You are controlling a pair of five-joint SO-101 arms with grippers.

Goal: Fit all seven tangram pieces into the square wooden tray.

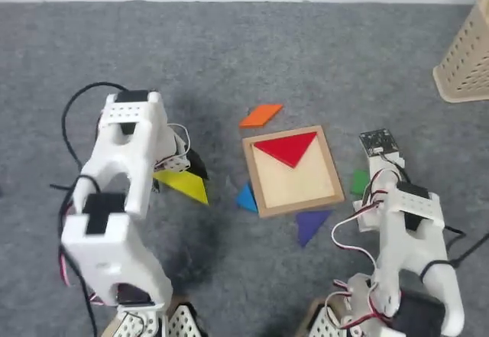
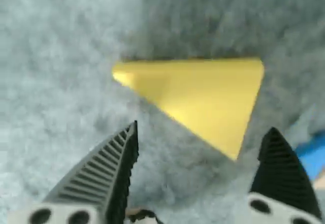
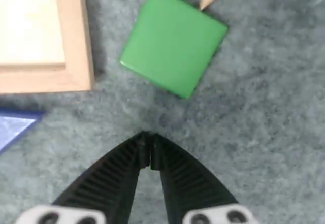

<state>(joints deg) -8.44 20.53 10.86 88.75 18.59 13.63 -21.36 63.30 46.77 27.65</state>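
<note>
Underneath, grey carpet [image 1: 229,54] — a beige slatted basket [image 1: 466,54] on it; left jaws parted, right jaws clenched, empty.

— Entry: lettering, numbers, labels, signs. What do we log?
— We log nothing legible in any view.
— Any doubtful items for our list?
— One. The small dark board [image 1: 380,141] on the right arm [image 1: 409,226] carries pale marks in the high view. They are too small for us to read, and we cannot tell whether they are print at all.
— So we close the entry at nil, one item unresolved.
</note>
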